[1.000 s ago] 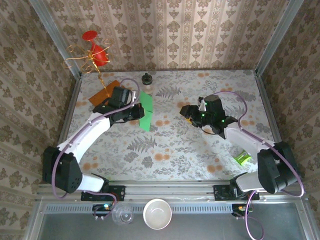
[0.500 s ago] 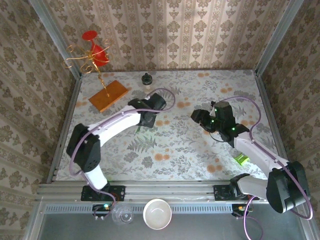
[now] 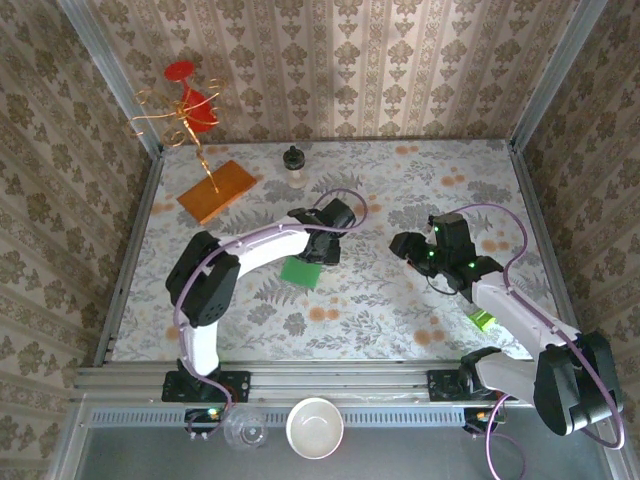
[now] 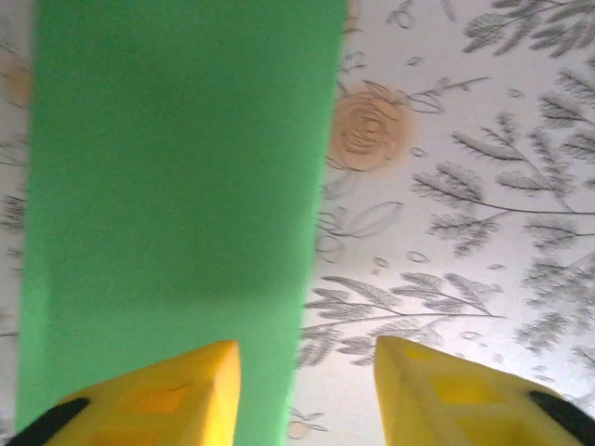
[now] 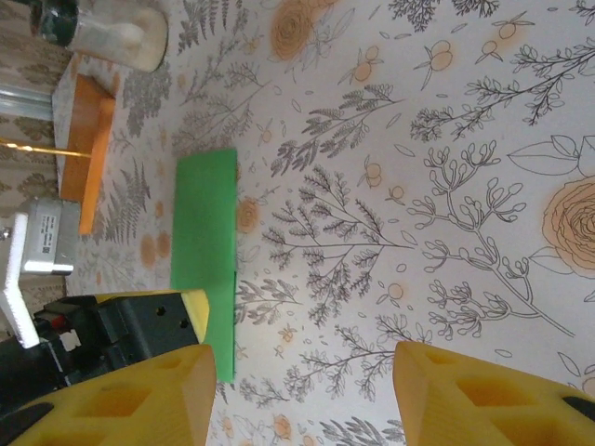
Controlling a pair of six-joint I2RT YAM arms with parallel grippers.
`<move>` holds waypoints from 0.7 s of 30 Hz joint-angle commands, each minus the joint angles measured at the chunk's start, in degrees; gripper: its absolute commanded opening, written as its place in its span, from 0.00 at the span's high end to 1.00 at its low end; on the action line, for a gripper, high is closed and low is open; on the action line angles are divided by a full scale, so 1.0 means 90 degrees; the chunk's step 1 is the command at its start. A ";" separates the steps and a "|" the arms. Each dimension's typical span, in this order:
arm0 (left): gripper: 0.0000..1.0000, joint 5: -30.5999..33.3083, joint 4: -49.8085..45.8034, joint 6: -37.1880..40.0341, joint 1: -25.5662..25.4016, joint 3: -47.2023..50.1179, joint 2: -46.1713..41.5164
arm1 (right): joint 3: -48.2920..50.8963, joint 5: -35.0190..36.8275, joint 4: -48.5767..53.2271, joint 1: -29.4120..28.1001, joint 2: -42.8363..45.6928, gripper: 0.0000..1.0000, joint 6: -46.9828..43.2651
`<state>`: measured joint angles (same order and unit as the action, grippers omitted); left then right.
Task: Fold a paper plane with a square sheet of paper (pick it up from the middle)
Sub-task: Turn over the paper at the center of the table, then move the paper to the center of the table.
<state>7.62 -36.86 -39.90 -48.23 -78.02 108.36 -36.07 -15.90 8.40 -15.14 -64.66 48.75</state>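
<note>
Left wrist: I'm hovering my half-open left gripper (image 4: 305,360) over the thin bright-green paper strip (image 4: 177,158), frame left; pickup stage, probably pinching mid-sheet next.

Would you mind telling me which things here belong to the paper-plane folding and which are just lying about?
For the job: green paper sheet, left gripper, right gripper.

Lying about: orange-brown board, wire stand, small jar, lime-green object, white bowl, clear cup.
</note>
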 commanded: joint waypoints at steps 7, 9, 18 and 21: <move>0.40 -0.1411 0.1293 -0.1035 0.1071 0.1774 -0.2094 | -0.1163 -0.0079 0.0802 -0.0799 -0.1347 0.47 -0.0671; 0.36 -0.1599 0.1376 -0.1050 0.1456 0.2266 -0.2511 | -0.1521 0.0064 0.0797 -0.1220 -0.1890 0.49 -0.0661; 0.18 -0.3043 0.1733 -0.0503 0.3342 0.3778 -0.3894 | -0.3728 0.0502 0.0846 -0.2860 -0.4399 0.56 -0.0095; 0.10 -0.3351 0.1727 -0.0270 0.3704 0.3991 -0.4035 | -0.4280 0.0556 0.0971 -0.3066 -0.5006 0.59 0.0149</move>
<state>-16.78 -22.37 -45.45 -16.75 -43.33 73.76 -71.07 -13.17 14.11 -41.58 -106.43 47.29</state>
